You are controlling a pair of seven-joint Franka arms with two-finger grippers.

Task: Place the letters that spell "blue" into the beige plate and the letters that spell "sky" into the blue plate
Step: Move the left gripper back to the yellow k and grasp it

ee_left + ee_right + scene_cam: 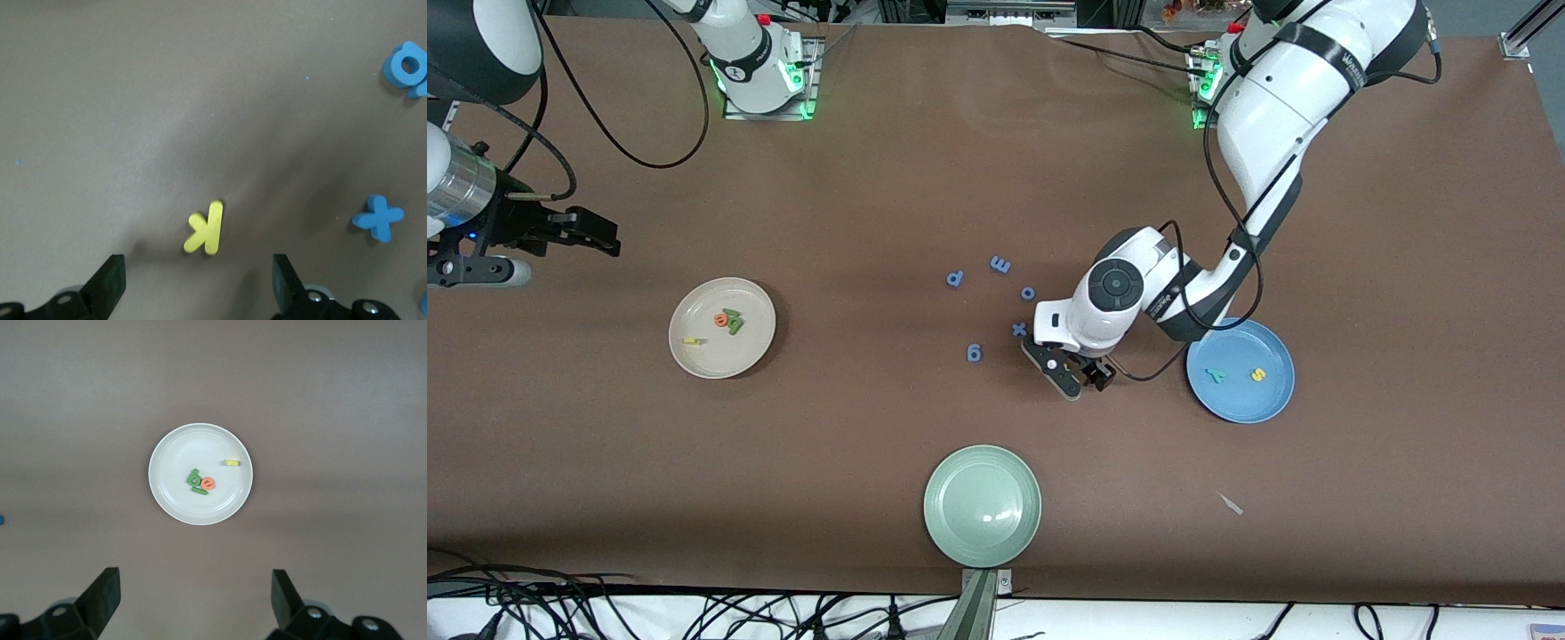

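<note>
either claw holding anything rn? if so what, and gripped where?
Nothing held. The left claw is open over the yellow k, which lies flat on the table, untouched. The right claw is open, waiting above the beige plate.

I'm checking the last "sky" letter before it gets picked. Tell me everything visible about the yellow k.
The yellow k is a small, flat, foam-looking letter lying face down on the bare brown table, outside every plate. Nothing touches it. The left gripper is over it with fingers open and apart from it. A blue x lies nearby on the table. In the front view the gripper hides the k.
</note>
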